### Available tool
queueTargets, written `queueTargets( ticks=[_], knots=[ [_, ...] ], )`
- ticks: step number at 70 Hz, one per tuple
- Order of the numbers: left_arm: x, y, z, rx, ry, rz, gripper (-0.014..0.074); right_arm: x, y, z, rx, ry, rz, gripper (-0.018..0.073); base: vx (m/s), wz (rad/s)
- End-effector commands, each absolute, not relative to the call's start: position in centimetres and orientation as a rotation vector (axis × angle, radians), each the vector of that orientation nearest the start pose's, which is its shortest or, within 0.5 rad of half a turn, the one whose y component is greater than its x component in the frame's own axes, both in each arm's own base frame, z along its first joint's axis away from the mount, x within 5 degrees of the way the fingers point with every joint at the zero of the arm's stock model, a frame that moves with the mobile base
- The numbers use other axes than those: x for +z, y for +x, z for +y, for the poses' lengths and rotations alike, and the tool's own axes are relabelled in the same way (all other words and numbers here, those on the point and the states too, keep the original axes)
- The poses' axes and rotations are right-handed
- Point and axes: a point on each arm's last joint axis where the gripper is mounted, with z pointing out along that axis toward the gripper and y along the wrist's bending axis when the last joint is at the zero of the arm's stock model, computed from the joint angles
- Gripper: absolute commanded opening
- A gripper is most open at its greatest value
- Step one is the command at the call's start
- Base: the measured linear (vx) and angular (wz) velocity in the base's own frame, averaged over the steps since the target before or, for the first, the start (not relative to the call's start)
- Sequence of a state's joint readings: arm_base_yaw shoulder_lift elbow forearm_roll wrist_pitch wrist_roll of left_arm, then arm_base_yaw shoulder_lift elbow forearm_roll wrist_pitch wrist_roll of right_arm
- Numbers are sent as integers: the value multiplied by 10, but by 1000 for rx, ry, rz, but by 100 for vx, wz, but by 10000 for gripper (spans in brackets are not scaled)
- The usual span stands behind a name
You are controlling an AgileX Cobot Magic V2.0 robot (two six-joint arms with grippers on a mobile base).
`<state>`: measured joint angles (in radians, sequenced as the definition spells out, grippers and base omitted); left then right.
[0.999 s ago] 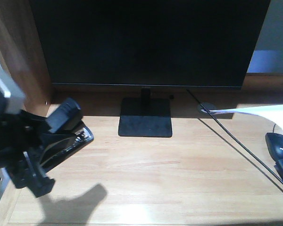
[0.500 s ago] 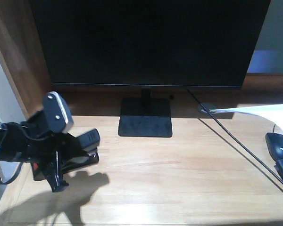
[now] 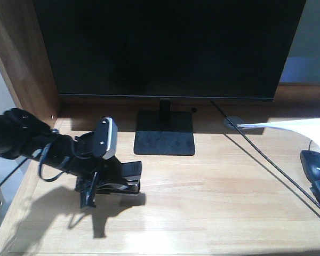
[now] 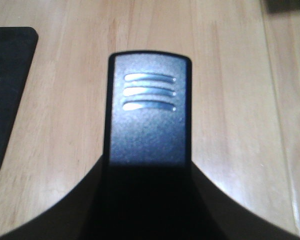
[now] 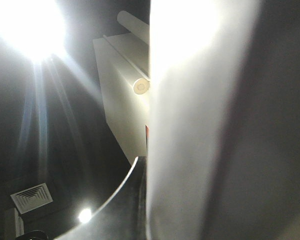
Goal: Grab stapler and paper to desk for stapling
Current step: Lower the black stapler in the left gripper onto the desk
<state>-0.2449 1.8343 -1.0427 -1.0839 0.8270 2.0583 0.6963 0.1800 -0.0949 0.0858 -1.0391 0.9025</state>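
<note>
Left arm: it enters the front view from the left edge and lies low over the desk (image 3: 202,202). The left gripper (image 3: 108,184) is closed on the stapler (image 3: 129,174), with its jaws clamped on the rear of the body. The stapler nose points right, toward the centre of the desk. The stapler sits left of and in front of the monitor stand base (image 3: 164,136), with its shadow directly beneath it. Contact with the wood cannot be confirmed.

Left wrist view: the stapler (image 4: 149,115) fills the centre, top face up, with three raised ribs near its nose. Its rear half is in shadow, and the fingers are not distinguishable there. The desk (image 4: 240,100) lies behind it, and the monitor stand base (image 4: 7,90) is at the left edge.

Right arm: the right gripper is outside the front view. The paper (image 3: 301,126) extends in from the right edge, near the black mouse (image 3: 314,164) and behind it. The right wrist view points upward at a ceiling lamp (image 5: 27,25) and a vent (image 5: 32,197). The paper (image 5: 190,100) runs up the middle of that view, close to the lens. The jaw opening and grip cannot be determined.

Fixed items: the monitor (image 3: 165,48) stands at the rear, and a cable (image 3: 266,160) crosses the desk diagonally.
</note>
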Motion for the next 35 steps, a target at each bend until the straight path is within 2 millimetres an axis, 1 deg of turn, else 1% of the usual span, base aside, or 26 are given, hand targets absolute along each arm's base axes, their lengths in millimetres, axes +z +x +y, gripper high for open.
queueTargets(
  ticks=[1, 9, 19, 35],
  knots=[
    [191, 331, -151, -661, 1613, 1682, -6, 321, 22, 11, 1572, 128, 535, -7, 0, 0],
    [179, 337, -153, -686, 1630, 1686, -6, 321, 22, 11, 1572, 128, 535, -7, 0, 0],
    [167, 338, -154, -694, 1674, 1655, -6, 321, 22, 11, 1572, 128, 535, -7, 0, 0],
    [152, 340, -155, -739, 1662, 1690, -6, 321, 22, 11, 1572, 128, 535, -7, 0, 0]
  ],
)
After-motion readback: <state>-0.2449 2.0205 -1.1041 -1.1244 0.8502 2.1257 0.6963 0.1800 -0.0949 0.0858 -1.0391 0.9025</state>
